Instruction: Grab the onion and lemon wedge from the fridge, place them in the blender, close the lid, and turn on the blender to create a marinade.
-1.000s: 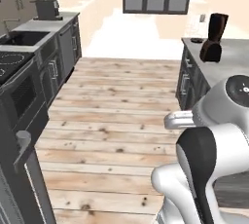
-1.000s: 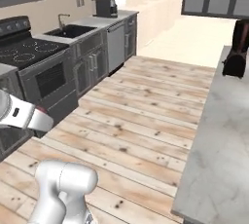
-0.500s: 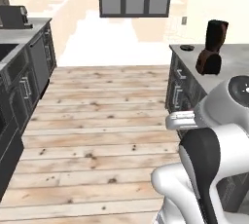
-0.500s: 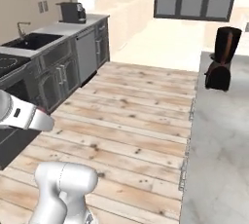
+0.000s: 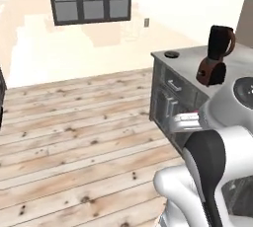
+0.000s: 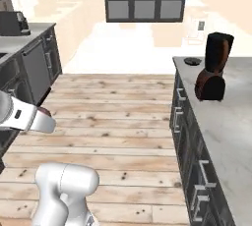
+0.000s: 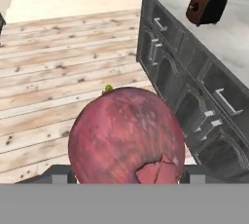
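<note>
Now we carry onion (image 7: pixel 125 135), big and red, held tight in claw (image 7: pixel 125 177). Blender (image 6: pixel 213 68) sits on counter (image 6: pixel 231 117) ahead, lid (image 6: pixel 192 61) beside it. Next we roll closer, lift onion over jug, drop it in.

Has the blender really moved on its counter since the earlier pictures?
No. The blender stands by the lid on the same counter corner; the whole view shifted because the base drove.
</note>
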